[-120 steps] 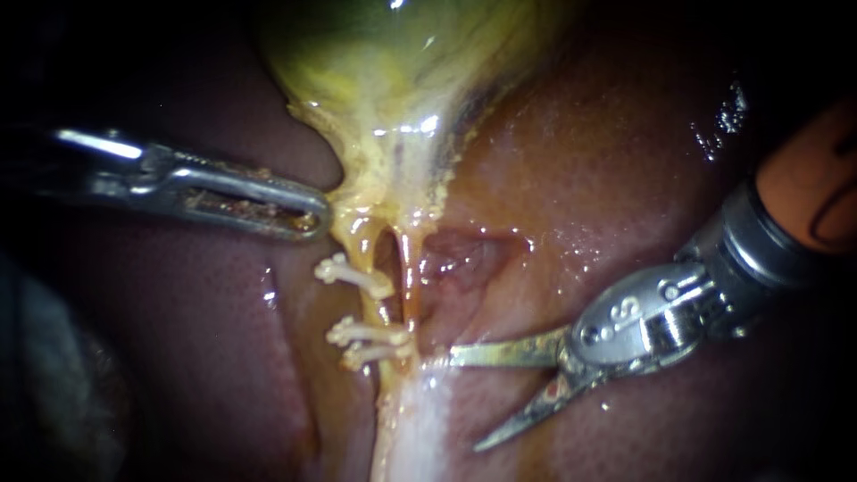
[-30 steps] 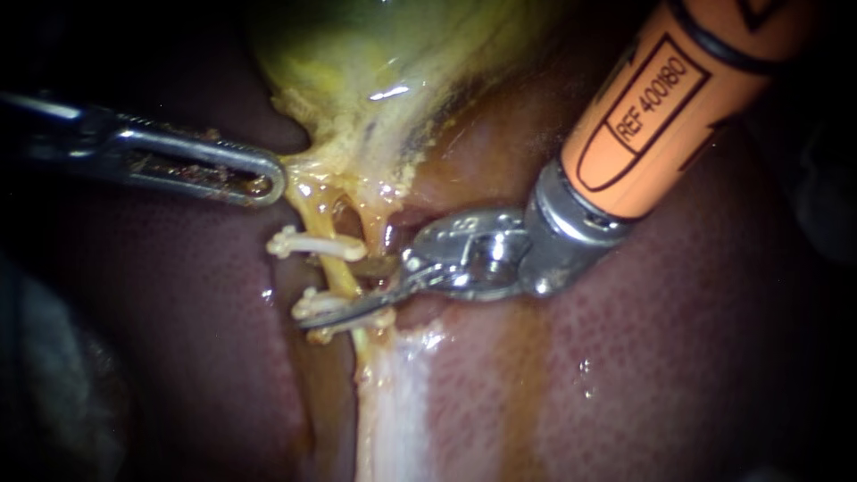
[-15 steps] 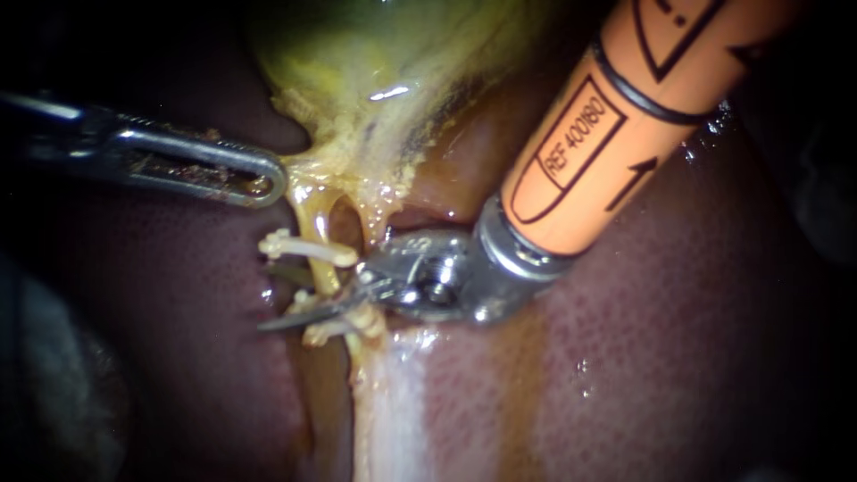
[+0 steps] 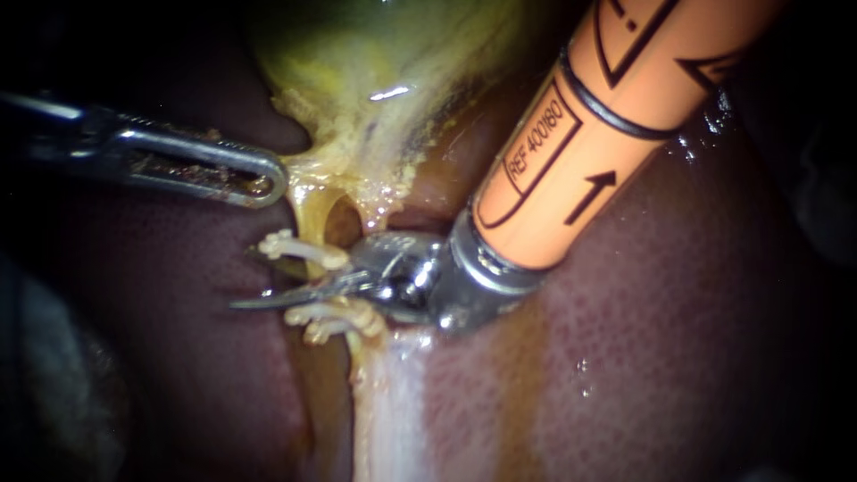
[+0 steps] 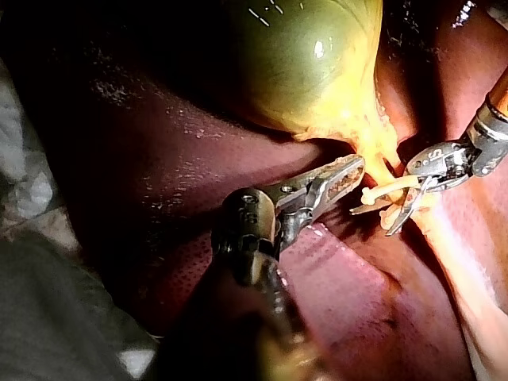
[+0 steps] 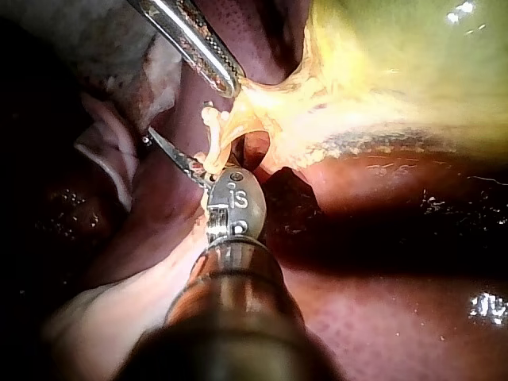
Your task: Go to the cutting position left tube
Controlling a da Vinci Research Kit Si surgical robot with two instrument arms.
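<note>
The left tube (image 4: 309, 223) runs down from the yellow-green gallbladder (image 4: 375, 54), with the right tube (image 4: 370, 220) beside it. One white clip (image 4: 295, 248) sits high on the left tube and two clips (image 4: 326, 318) lie lower. My right instrument (image 4: 245, 284), on an orange shaft from the upper right, has its thin blades open across the left tube between the upper and lower clips. The left wrist view shows these blades (image 5: 381, 218) straddling the tube. My left instrument (image 4: 272, 186) is shut on tissue at the gallbladder's neck, pulling it leftward.
Dark red liver (image 4: 669, 357) surrounds the site. A pale whitish band of tissue (image 4: 393, 411) runs down from the tubes. Grey cloth (image 5: 48, 302) lies behind my left instrument's shaft. The orange shaft covers the liver at the upper right.
My right instrument has come up from the lower right and pushed leftward; its blade tips now reach past the left tube between the clips. My left instrument keeps its hold.
</note>
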